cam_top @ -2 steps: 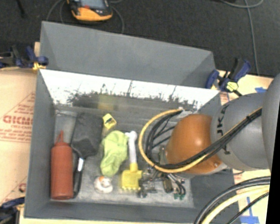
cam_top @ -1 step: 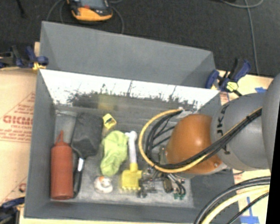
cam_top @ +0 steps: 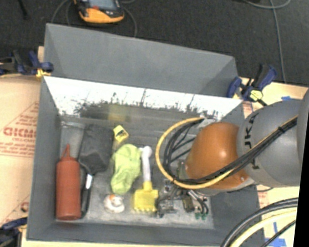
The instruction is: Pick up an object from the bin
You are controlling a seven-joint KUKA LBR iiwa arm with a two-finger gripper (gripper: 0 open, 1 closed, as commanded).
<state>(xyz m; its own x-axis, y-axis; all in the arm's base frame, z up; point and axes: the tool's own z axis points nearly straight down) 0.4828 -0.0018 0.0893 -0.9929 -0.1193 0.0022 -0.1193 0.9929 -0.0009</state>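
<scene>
- Our gripper [cam_top: 167, 201] sits low near the front wall of the bin [cam_top: 139, 68], right of centre; we cannot tell whether it is spread or closed.
- Just beside it, toward the view's left, lies a yellow-headed brush [cam_top: 145, 199], its white handle running toward the back wall.
- We judge the brush nearest.
- Further left lie a green cloth [cam_top: 125, 167] and a red bottle [cam_top: 68, 185].

Camera view — single camera set above the bin [cam_top: 45, 151], looking down and tilted, seemingly from the near side, since the far wall [cam_top: 139, 62] shows broad. Moderately close: bin takes most of the view — arm [cam_top: 274, 146] enters from right.
</scene>
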